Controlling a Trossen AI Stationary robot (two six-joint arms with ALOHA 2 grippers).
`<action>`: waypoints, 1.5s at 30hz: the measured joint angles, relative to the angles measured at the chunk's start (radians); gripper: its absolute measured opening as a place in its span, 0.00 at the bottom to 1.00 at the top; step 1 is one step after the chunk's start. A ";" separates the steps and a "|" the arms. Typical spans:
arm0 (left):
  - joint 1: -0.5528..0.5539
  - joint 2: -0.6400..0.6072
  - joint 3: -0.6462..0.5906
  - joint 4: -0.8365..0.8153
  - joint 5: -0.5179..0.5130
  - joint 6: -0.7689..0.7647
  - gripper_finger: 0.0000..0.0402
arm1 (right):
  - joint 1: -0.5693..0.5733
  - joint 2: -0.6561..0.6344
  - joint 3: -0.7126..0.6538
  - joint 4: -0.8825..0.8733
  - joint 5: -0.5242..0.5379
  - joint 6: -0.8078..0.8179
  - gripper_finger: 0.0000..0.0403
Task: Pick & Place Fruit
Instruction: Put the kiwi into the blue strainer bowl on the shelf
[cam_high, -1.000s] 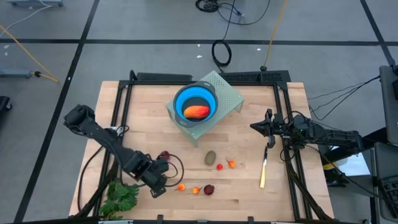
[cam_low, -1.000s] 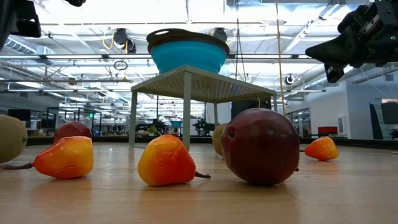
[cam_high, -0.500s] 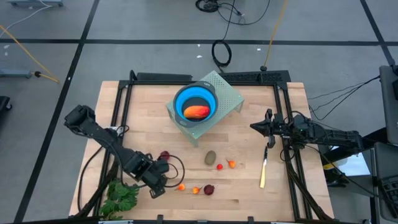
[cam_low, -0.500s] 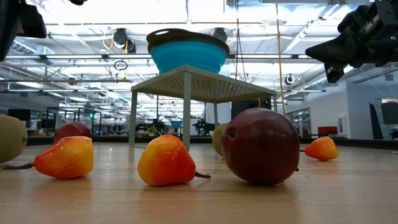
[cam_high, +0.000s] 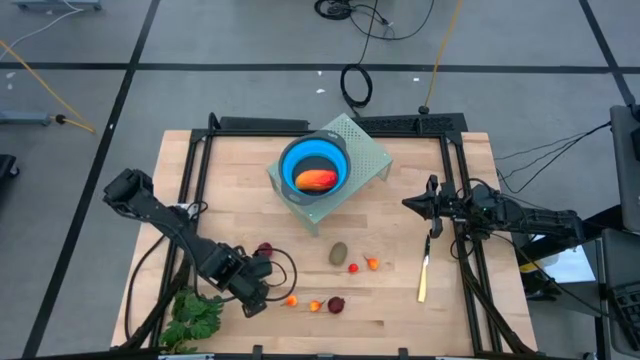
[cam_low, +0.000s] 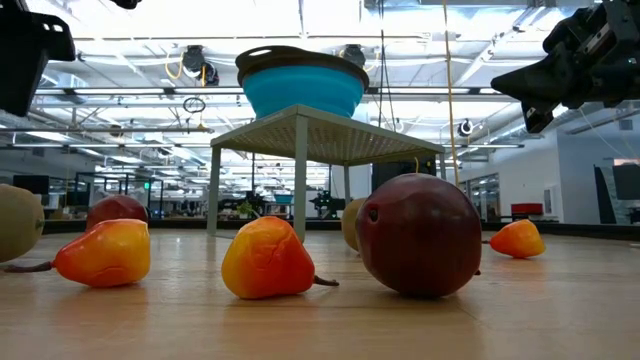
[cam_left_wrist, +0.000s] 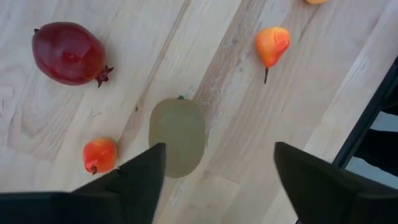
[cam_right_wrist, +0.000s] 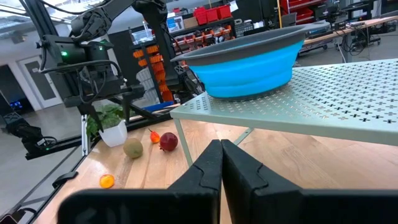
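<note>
1. At the counter's (cam_high: 400, 315) front-left corner, the green leafy bunch (cam_high: 195, 318) is lying apart from everything else; it is no fruit, so I judge it is being left alone.
2. The left claw (cam_left_wrist: 214, 158) is hanging low over the front-left part of the counter with its fingers (cam_left_wrist: 140, 177) spread wide, gripping nothing. In the left wrist view the oval brown-green fruit (cam_left_wrist: 176, 135) is sitting on the wood just ahead of the gap between them, so the claw seems to be lining up on that piece; whether it is coming down or pulling away cannot be told.
3. Around that piece, a dark red ball (cam_left_wrist: 68, 53), a tiny orange-red fruit (cam_left_wrist: 99, 155) and a small orange pear shape (cam_left_wrist: 272, 45) are lying loose on the wood, all apart from one another, probably waiting their turn.
4. Farther right along the front, another oval brown-green fruit (cam_high: 339, 253), a second dark red ball (cam_high: 335, 304) and more tiny orange and red ones (cam_high: 372, 264) are resting scattered, none touching.
5. Behind them, the blue bowl (cam_high: 290, 160) is standing on a perforated metal stand (cam_high: 370, 150), raised above the counter. The long orange-red fruit (cam_high: 317, 179) is already lying inside, which marks the bowl as the likely drop spot.
6. Right of the stand, the yellow-handled knife (cam_high: 424, 277) is lying flat near the counter's right edge.
7. The right claw (cam_high: 411, 203) is waiting above the knife's tip with its fingers pressed together, gripping nothing, clear of the left arm's work.
</note>
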 joint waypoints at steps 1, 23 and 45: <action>0.000 0.000 0.000 0.000 0.000 0.002 0.80 | 0.000 0.000 0.000 0.000 0.000 0.000 0.00; -0.042 0.000 -0.088 0.013 -0.029 0.188 0.98 | 0.000 0.000 0.000 0.000 0.000 0.000 0.00; -0.039 -0.001 -0.251 0.246 -0.069 0.184 0.98 | 0.000 0.000 0.000 0.000 0.000 0.000 0.00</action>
